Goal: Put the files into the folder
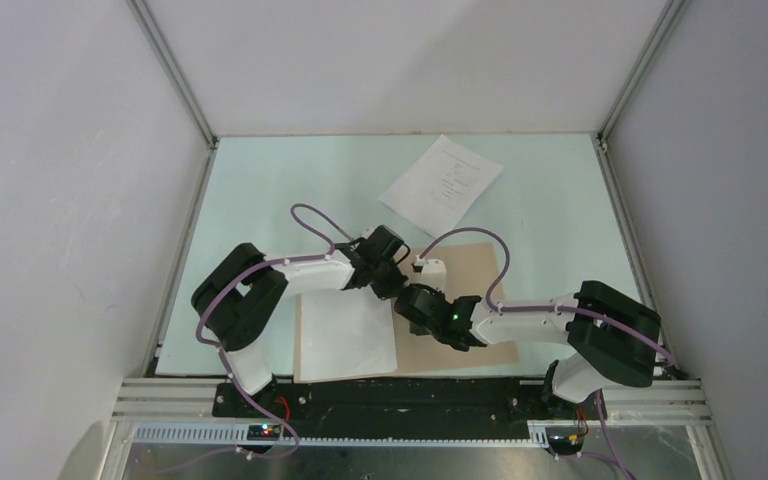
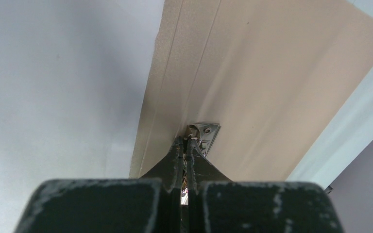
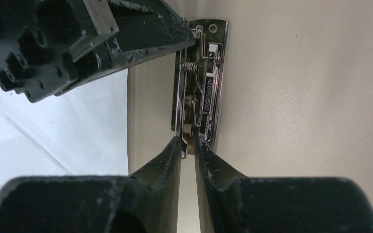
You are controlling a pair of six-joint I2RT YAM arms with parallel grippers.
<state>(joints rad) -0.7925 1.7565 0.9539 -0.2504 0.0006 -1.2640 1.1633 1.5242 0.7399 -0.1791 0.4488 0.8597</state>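
The tan folder (image 1: 472, 262) lies open near the front of the table. A blank white sheet (image 1: 345, 335) lies on its left half. The printed sheet (image 1: 442, 183) lies apart on the table behind the folder. The metal clip (image 3: 201, 87) sits on the folder's spine. My left gripper (image 1: 397, 283) is shut, its tips (image 2: 186, 141) pinching the clip's (image 2: 206, 133) far end. My right gripper (image 1: 416, 304) is closing on the clip's near end (image 3: 188, 143), with a metal tab between its jaws. The left gripper's finger (image 3: 141, 34) shows in the right wrist view.
The table is pale green (image 1: 290, 190), enclosed by grey walls with metal corner posts (image 1: 175, 75). Both arms meet over the folder's spine, close together. The arm bases sit on the rail at the near edge (image 1: 410, 395).
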